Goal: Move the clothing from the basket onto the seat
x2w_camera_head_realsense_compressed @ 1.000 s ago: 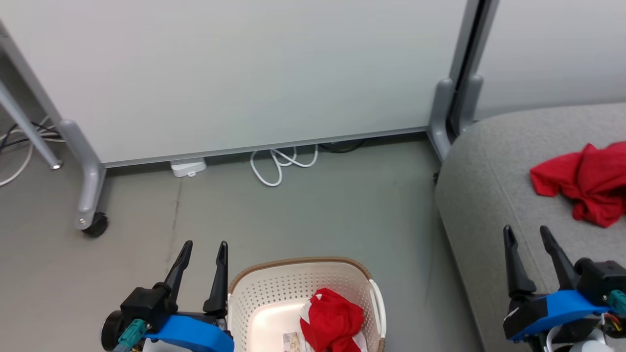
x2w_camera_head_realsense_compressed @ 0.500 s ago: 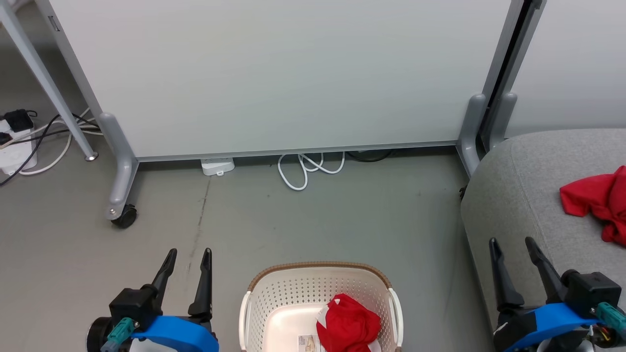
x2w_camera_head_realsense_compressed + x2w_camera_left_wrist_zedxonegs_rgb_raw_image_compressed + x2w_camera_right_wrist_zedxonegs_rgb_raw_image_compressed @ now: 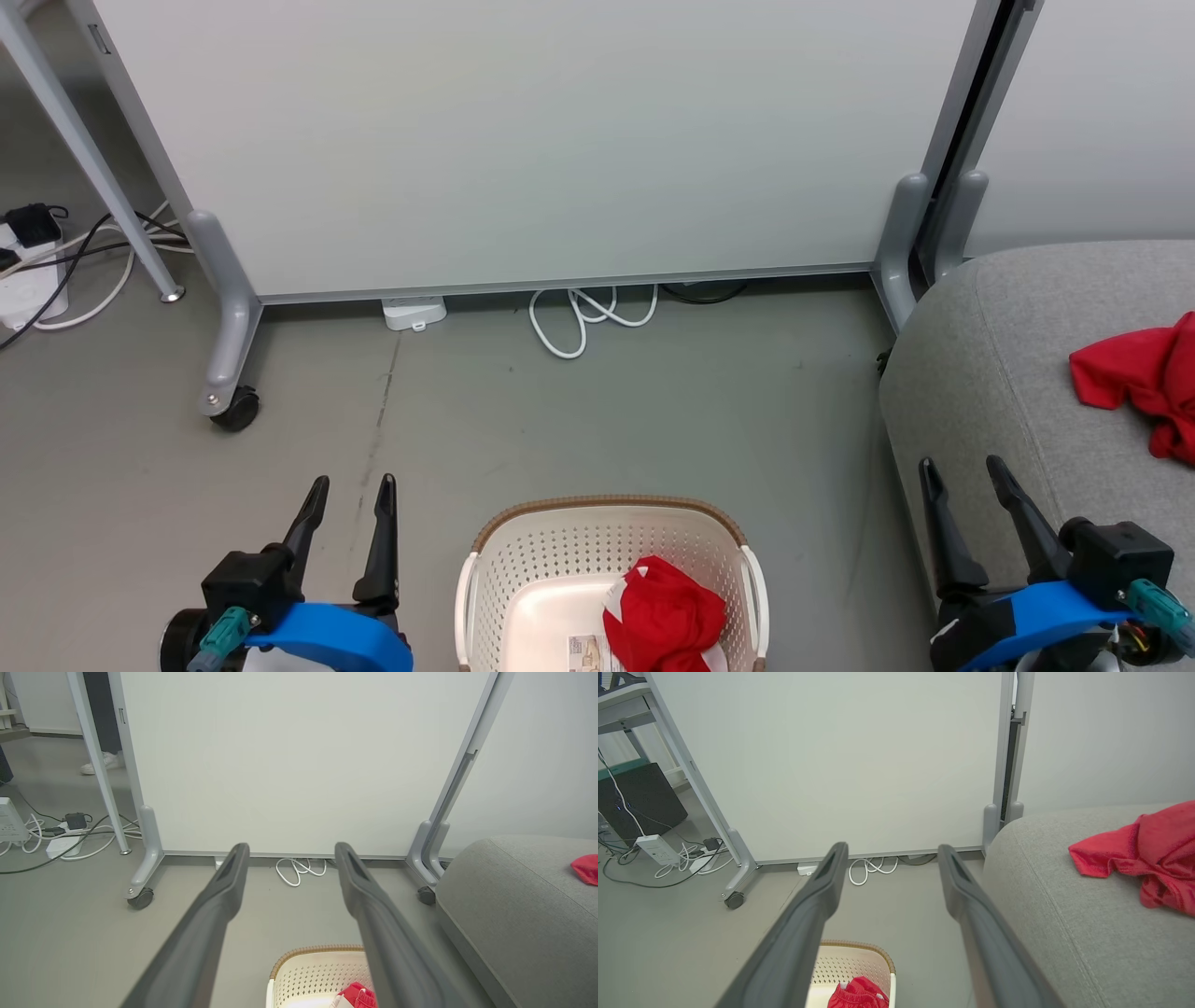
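Note:
One red garment with white patches (image 3: 665,616) lies bunched in the cream basket (image 3: 523,560) at the bottom centre of the head view; the same garment (image 3: 857,994) shows in the basket (image 3: 852,959) in the right wrist view. A second red garment (image 3: 1144,383) rests on the grey seat (image 3: 990,373) at the right, and that garment (image 3: 1143,854) lies apart from both grippers. My left gripper (image 3: 353,485) stands open and empty left of the basket. Over the seat's front edge my right gripper (image 3: 962,467) is open and empty.
A white rolling partition (image 3: 560,140) with a castor (image 3: 233,411) stands behind the basket. White cable loops (image 3: 579,317) lie at its foot. A power strip and cords (image 3: 37,271) are at the far left. A person's shoe (image 3: 100,763) shows behind the partition.
The head camera swung left between the earliest frame and half a second ago, bringing the basket to centre and the seat to the right edge. Since then both grippers have shifted slightly left in view.

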{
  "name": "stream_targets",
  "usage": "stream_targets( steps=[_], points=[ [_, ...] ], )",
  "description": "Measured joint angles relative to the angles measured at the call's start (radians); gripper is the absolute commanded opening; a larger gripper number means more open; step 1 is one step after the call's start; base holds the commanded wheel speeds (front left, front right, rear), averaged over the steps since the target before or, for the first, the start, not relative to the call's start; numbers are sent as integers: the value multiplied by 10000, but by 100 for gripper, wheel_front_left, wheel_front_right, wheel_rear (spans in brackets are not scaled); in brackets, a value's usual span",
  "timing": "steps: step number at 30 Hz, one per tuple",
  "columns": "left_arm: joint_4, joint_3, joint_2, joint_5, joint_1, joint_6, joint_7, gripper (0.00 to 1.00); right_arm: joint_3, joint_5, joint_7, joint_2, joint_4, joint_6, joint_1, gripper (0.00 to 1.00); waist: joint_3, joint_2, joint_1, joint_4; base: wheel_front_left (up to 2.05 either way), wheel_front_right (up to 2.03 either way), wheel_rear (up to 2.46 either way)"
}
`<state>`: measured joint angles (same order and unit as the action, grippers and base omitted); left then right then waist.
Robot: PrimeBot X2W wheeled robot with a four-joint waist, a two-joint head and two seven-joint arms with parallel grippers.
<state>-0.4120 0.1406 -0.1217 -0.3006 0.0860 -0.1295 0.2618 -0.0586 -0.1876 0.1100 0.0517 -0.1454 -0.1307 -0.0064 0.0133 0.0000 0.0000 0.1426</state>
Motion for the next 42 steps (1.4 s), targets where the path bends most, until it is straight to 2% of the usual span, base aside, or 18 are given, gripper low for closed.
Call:
stream_targets(
  steps=[14, 23, 35, 42],
  points=[
    [54, -23, 65, 19, -10, 0, 0, 100, 236, -174, 69, -2, -123, 0, -105, 100, -209, 0, 0, -175, 0, 0, 0],
    [13, 121, 56, 13, 174, 0, 2, 100, 320, -113, 54, -4, 54, 0, -345, 100, -780, 0, 0, -574, 0, 0, 0],
    [-1011, 744, 44, -56, 1042, 0, 10, 100, 761, 109, 92, -6, 387, 0, -992, 100, -2344, 0, 1, -1806, 0, 0, 0],
    [-1914, 1501, -368, -368, 1916, 0, 8, 100, 1028, 100, 284, -4, 380, 0, -1405, 100, -3413, 0, 2, -2665, 0, 0, 0]
  ],
)
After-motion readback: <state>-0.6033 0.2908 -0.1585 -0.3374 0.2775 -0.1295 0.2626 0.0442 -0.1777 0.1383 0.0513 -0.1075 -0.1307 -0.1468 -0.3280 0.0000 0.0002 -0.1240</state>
